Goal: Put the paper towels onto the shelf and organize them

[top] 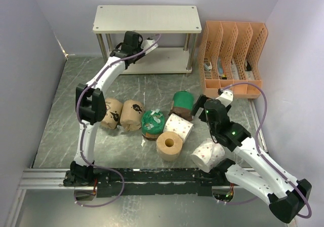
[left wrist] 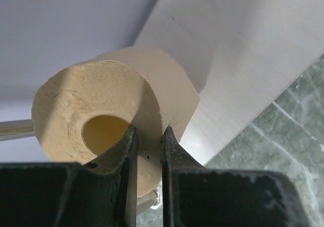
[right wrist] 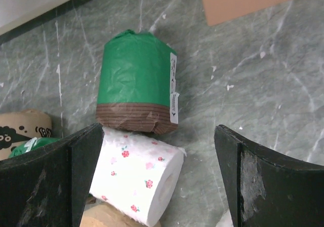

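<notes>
Tan roll (left wrist: 66, 105) sits clamped in the left gripper (left wrist: 148, 133) at the far shelf (top: 147, 18), while the right gripper (right wrist: 157, 133) hangs spread over a green roll (right wrist: 134, 75).

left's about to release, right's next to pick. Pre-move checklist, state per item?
1. Left gripper grip on the tan roll: ok, fingers pinch its wall, one inside the core.
2. Tan roll seated on the shelf's lower board: cannot tell, the contact is hidden.
3. Right gripper open: ok, jaws wide apart.
4. Green-wrapped roll free of neighbours: not ok, the dotted white roll abuts its brown end.
5. Room on the top board: ok, bare in the top view.
</notes>
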Tool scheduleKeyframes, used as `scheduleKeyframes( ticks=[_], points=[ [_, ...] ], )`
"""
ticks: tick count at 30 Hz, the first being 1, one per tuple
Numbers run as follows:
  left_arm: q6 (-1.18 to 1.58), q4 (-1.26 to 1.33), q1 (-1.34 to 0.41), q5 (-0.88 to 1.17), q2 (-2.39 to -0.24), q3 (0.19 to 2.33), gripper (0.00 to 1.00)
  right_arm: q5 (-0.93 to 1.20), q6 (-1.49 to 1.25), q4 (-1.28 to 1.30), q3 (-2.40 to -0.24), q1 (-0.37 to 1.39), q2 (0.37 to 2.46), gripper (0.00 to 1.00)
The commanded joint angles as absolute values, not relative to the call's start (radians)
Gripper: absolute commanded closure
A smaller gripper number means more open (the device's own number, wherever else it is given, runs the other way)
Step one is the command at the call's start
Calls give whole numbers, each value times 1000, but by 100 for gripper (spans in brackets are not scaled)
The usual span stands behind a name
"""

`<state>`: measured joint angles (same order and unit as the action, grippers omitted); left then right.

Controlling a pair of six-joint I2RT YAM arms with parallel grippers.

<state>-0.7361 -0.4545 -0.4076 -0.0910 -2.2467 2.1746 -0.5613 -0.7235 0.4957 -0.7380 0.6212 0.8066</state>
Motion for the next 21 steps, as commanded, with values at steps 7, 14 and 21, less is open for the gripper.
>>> scheduleKeyframes(
  ticks=[7,14,21],
  points=[
    [-782,-400,-319,-165,-2353,2243,81,-650,-607,486,-766,609,743,7],
    [-804,-402,-312,-176,-2355,2244,79,-655,-601,478,-743,606,750,7],
    [-790,-437,-313,-172,-2288,2225,67,-641,-598,459,-738,604,756,7]
  ],
)
